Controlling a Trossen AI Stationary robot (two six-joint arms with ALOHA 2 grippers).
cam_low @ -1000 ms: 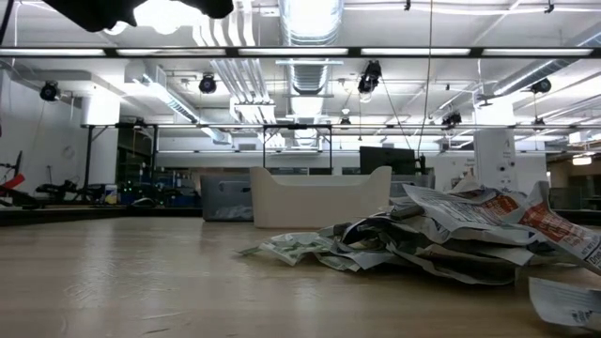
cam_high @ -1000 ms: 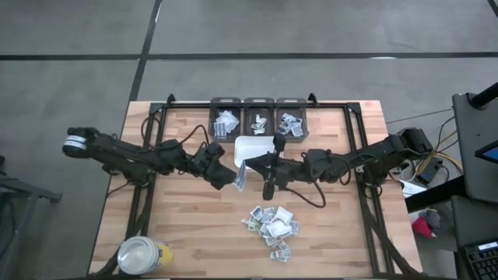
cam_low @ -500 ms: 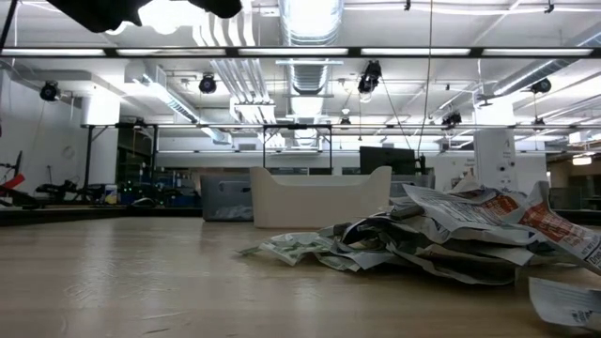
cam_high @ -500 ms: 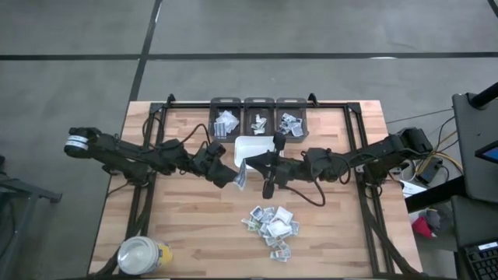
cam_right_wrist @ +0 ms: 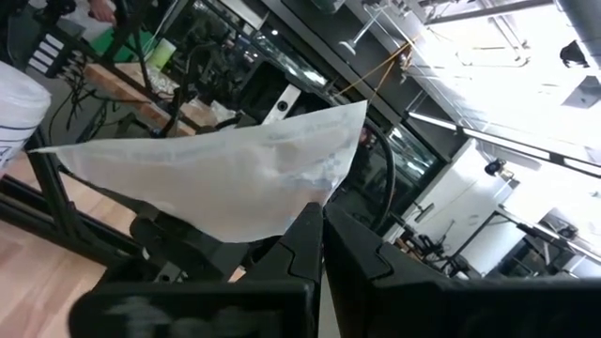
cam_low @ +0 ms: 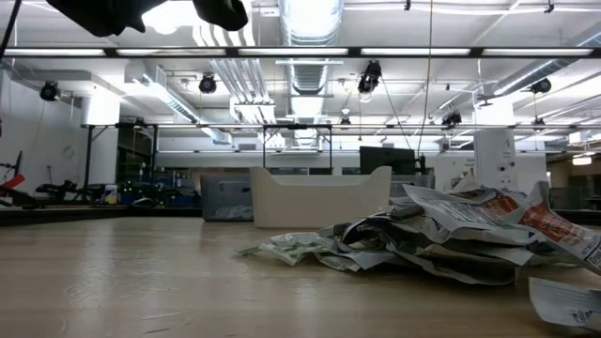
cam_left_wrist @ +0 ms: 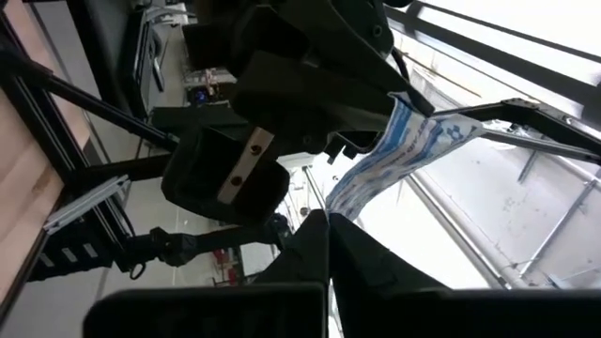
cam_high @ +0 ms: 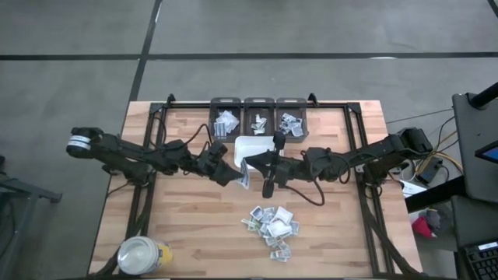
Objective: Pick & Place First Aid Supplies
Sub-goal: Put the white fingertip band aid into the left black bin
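Item one on my screens: a single flat packet (cam_high: pixel 244 173), white with blue print, held in the air above the middle of the wooden table (cam_high: pixel 187 225), just near of the white tray (cam_high: pixel 250 145). Both arms meet on it. My left gripper (cam_high: pixel 236 176) comes in from the left and its fingers are pressed together on the packet's lower edge; in the left wrist view the packet (cam_left_wrist: pixel 399 148) rises from between them. My right gripper (cam_high: pixel 250 165) comes in from the right and is likewise clamped on the same packet; in the right wrist view it (cam_right_wrist: pixel 216 178) spreads wide from the closed fingertips. Item two: the loose heap of first aid supplies (cam_high: pixel 271 224), small white sachets with grey, green and red print, lying on the table near of the grippers and a little to the right, well apart from them. In the low view the heap (cam_low: pixel 441 239) fills the right foreground with the tray (cam_low: pixel 320 196) behind it. Item three: three dark bins (cam_high: pixel 257 115) in a row at the far edge, each holding a few packets. Item four: a white-lidded yellow jar (cam_high: pixel 142 254) at the near left corner.
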